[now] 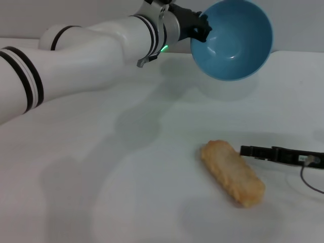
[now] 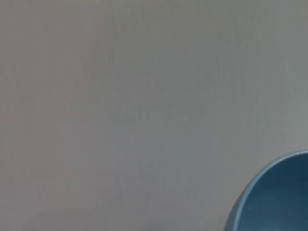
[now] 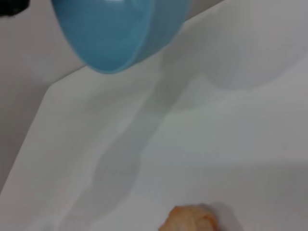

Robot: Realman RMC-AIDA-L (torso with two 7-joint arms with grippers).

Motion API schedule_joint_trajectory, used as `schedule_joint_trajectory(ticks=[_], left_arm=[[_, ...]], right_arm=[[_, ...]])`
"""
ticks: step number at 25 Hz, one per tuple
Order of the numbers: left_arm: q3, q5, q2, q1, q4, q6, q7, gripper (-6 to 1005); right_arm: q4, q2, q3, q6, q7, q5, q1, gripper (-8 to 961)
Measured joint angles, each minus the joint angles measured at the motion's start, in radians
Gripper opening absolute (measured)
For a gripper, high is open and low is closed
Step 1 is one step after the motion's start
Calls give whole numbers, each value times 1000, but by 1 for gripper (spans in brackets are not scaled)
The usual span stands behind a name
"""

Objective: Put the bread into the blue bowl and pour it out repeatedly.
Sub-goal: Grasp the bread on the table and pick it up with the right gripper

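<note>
Bowl up and tipped, bread down on the table.

My left gripper [image 1: 202, 26] is clamped on the rim of the bowl [image 1: 234, 40], holding it in the air over the far side of the table [image 1: 126, 167], tilted so its empty inside faces back toward me. The bread [image 1: 232, 172] lies flat on the table, golden-tan face up, well apart from the bowl and nearer to me. My right gripper [image 1: 253, 151] reaches in low from the right, its tip just beside the bread's far end; I cannot tell whether its fingers are open or closed.
</note>
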Motion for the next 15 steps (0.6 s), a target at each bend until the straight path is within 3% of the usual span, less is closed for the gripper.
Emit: schedule_joint_trajectory(ticks=[15], left_arm=[[0, -1, -2, 12, -8, -2, -1, -2]], right_arm=[[40, 10, -158, 85, 81, 1, 68, 748]])
